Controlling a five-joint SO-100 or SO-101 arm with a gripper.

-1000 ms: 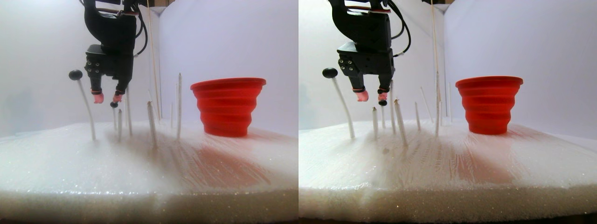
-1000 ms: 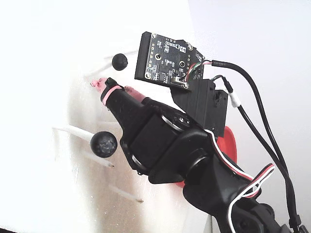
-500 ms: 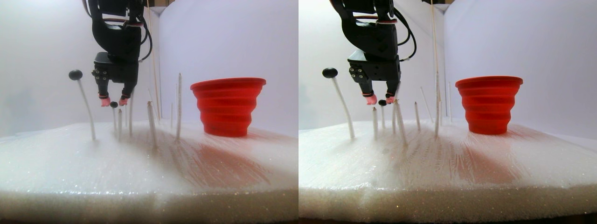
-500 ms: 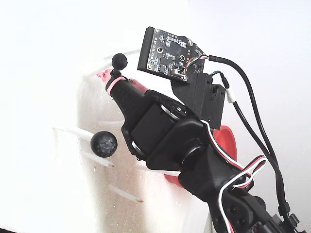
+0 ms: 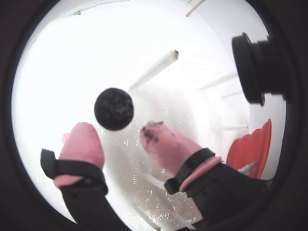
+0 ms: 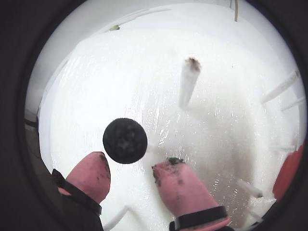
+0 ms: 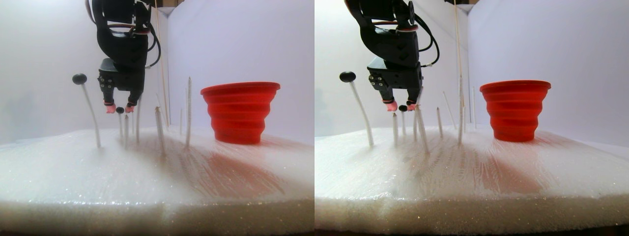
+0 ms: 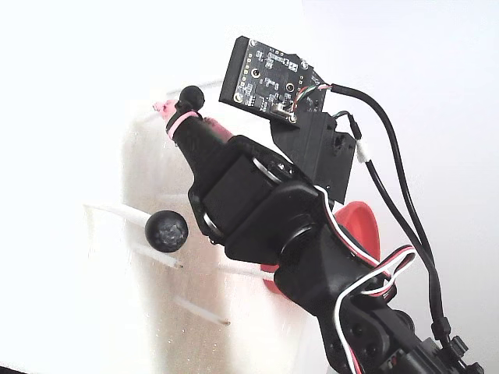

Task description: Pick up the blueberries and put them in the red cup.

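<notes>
Gripper [image 6: 130, 175] open, pink pads straddling small matte blueberry [image 6: 125, 140] atop thin white stick; more bare sticks [image 7: 188, 112] between it and ribbed red cup [image 7: 240, 112] on glittery foam surface [image 7: 147, 172].

The blueberry [image 6: 124, 140] just ahead of the claw [image 6: 139, 179] is matt black-blue with a faintly pitted, rough skin. The claw's fingertips [image 6: 182, 190] wear soft-looking matt pink covers smudged with dark marks, held by black and pink bands on smooth black plastic fingers. The foam bed [image 7: 147, 182] under the blueberry is white, grainy and sparkling along its edge, with a glossy, wrinkled film-like sheen on top. The sticks [image 7: 188, 112] rising from it look matt white. The red cup [image 7: 239, 112] is smooth, soft-looking ribbed plastic with a dull sheen. The bare circuit board [image 8: 267, 80] on the arm is matt black with small shiny metal parts.
</notes>
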